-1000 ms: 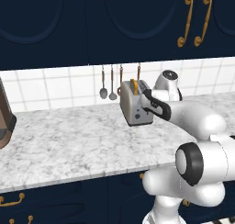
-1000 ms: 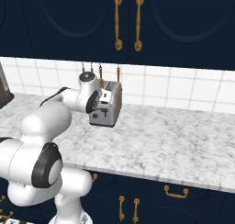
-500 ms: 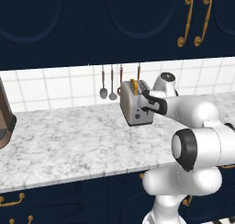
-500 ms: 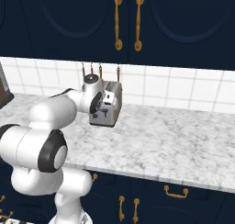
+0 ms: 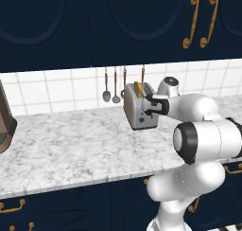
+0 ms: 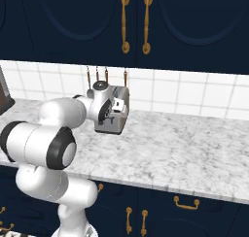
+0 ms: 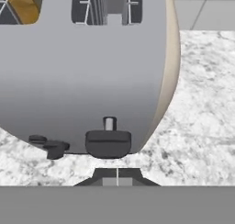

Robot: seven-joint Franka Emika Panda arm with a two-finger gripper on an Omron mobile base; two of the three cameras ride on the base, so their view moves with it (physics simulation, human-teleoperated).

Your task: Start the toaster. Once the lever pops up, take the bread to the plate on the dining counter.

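The toaster stands on the marble counter near the tiled wall, with the bread poking up from one slot. In the hand view the lever sits low on its front face, directly above the gripper, whose fingertips are pressed together and hold nothing. The likely slip is a glancing push: closed tips could slide off the small dark lever, or shove the light toaster back toward the wall instead of latching it. Hanging utensils behind are well clear.
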